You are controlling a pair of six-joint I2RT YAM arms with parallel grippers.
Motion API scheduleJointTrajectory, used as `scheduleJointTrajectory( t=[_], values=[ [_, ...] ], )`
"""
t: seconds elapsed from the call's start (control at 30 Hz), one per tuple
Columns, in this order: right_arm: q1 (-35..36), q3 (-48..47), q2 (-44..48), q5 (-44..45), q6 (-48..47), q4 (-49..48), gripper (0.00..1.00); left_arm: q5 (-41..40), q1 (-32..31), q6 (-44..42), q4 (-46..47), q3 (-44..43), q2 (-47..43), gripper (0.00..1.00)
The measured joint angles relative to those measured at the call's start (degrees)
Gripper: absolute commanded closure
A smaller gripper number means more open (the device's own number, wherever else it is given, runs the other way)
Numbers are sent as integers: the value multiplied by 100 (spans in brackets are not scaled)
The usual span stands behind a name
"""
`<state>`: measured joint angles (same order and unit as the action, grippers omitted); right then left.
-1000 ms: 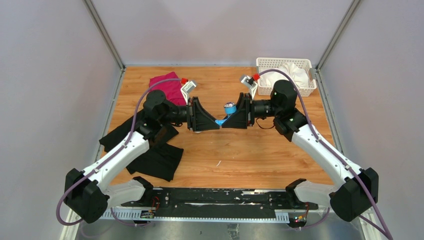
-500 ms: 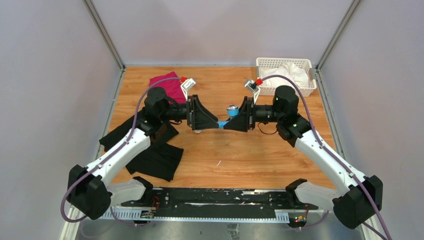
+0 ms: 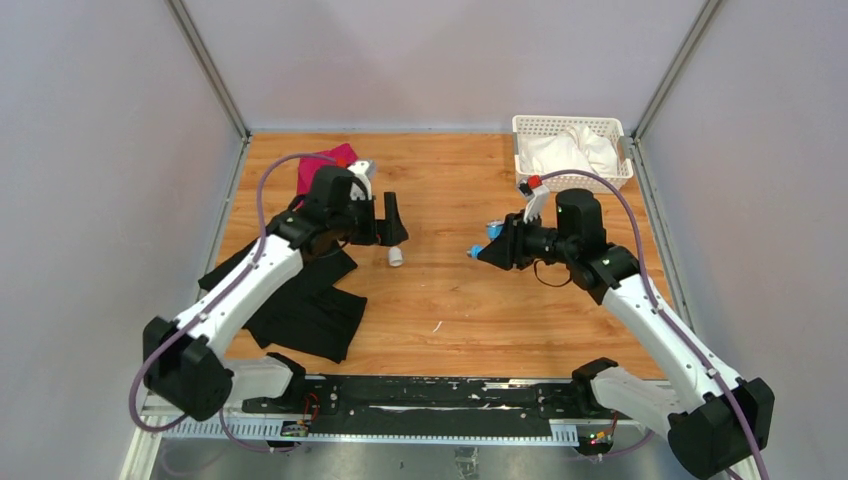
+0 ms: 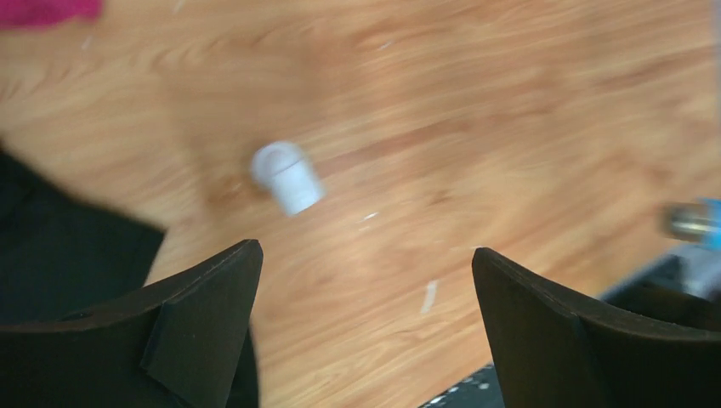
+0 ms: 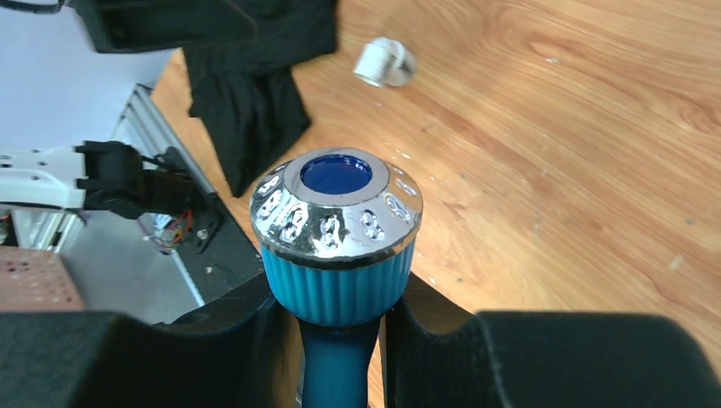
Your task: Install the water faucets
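Observation:
The blue water faucet (image 5: 336, 229), with its silvery knob on top, sits clamped between the fingers of my right gripper (image 5: 336, 297), which is shut on its ribbed collar and stem. In the top view that gripper (image 3: 490, 252) hovers right of centre, a bit of the faucet (image 3: 479, 250) poking out of its tip. My left gripper (image 3: 392, 222) is open and holds nothing. In the left wrist view its jaws (image 4: 366, 251) stand wide apart above bare wood. A short white pipe fitting (image 4: 287, 177) lies loose on the table (image 3: 440, 300) just beyond them, also seen as the fitting (image 3: 396, 257) from above.
Black cloth (image 3: 300, 300) is spread on the left under the left arm, with a pink cloth (image 3: 335, 162) behind it. A white basket (image 3: 570, 128) holding white bags stands at the back right. A black rail (image 3: 420, 400) runs along the near edge.
My left gripper has opened and swung back to the left, and the white fitting still lies on the table. The right gripper has drawn back to the right, still holding the faucet.

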<state>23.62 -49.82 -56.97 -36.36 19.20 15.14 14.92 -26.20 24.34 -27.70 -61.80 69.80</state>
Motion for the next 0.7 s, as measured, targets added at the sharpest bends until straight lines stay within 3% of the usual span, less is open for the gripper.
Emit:
scheduleJointTrajectory(
  t=[0.2,0.43,0.7],
  values=[
    [-4,0,-28,404,-219,332,100,-1567,-420,225,-516,74,1117,0],
    [-4,0,-131,402,-284,422,100,-2253,-511,782,-463,-85,1989,1],
    [-4,0,-170,282,-293,417,100,-2859,-872,1196,-393,-599,2933,25]
  ],
)
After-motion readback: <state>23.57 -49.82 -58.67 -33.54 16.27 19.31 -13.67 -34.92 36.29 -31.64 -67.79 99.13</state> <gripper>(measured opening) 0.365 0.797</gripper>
